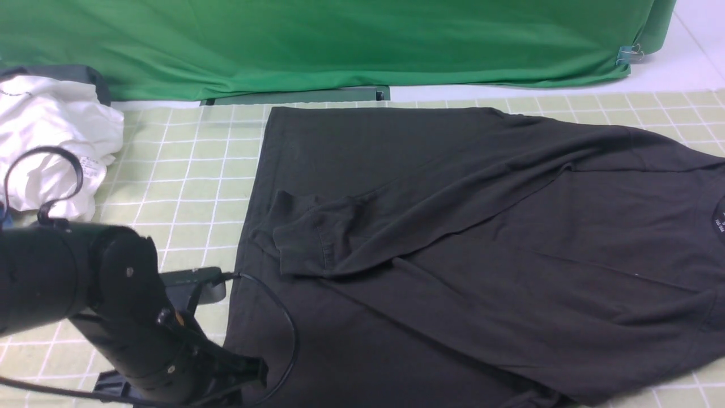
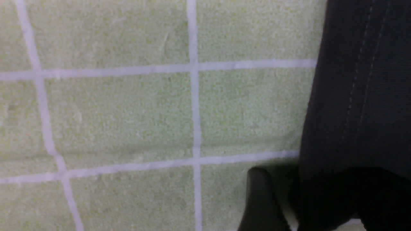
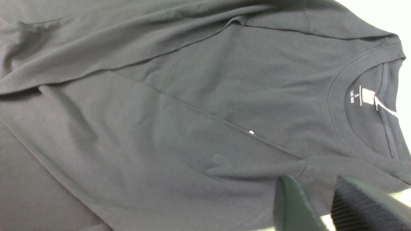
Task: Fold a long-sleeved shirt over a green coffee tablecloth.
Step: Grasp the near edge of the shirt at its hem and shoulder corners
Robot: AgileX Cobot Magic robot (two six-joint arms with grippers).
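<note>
My left gripper (image 1: 252, 371) stands with its jaws spread, one finger (image 2: 260, 199) resting on the green coffee tablecloth (image 1: 187, 164) just beside the stitched hem of the long-sleeved shirt (image 1: 453, 238); nothing is pinched. My right gripper (image 3: 313, 179) hovers with jaws parted and empty above the near shoulder, close to the collar (image 3: 362, 96). The shirt lies spread on the cloth, collar to my right and hem to my left, with the far sleeve (image 1: 317, 243) laid across the body. I judge the near-side fold is still to be made. Next I must slip a finger under the hem, lower the right onto the shoulder, close both, and lift together evenly so the knit does not drag
</note>
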